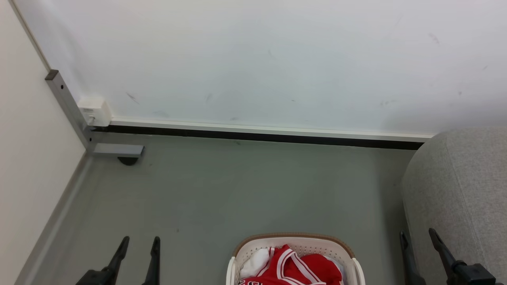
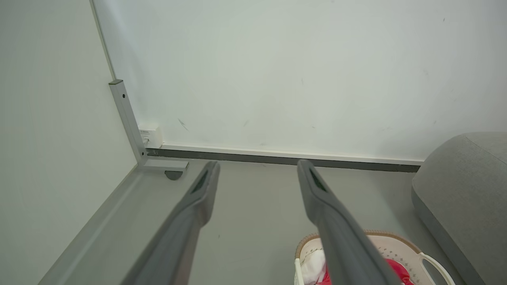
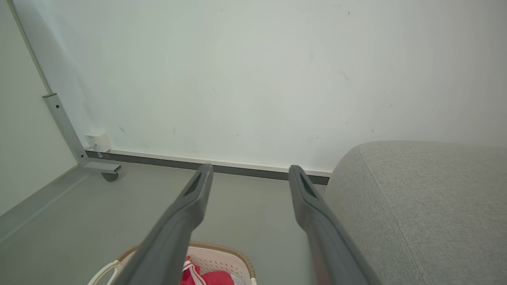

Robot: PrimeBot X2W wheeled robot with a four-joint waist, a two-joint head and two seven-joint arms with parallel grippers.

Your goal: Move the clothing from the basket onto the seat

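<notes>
The jersey (image 1: 293, 269) is found bunched in the basket (image 1: 295, 238), beside a white cloth (image 1: 255, 261) that is tucked against the basket's left wall. No clear long axis can be given for the jersey, since it is crumpled and cut off by the lower edge of the head view. The visible heap is spread across the basket from side to side, and a white-striped hem is peaked toward the wall (image 1: 257, 59). Counted: one jersey, one white cloth, one basket, one seat (image 1: 459, 186), two grippers with two dark fingers each. The left gripper (image 1: 141, 239) is held above bare floor (image 1: 237, 190), left of the basket and apart from it. Its jaws are spread wide and nothing is held between them. The right gripper (image 1: 417, 233) is held between basket and seat, close to the seat's left edge. Its jaws are likewise spread and nothing is held. The basket is set on smooth grey-green floor, with the grey fabric seat to its right and apart from it. The pale wall is lightly scuffed and is edged at the bottom by a white strip over a dark band. In the left corner a grey metal post (image 1: 67, 107) is seen with a small white box (image 1: 94, 111) beside it and a dark foot (image 1: 127, 160) under its base.
</notes>
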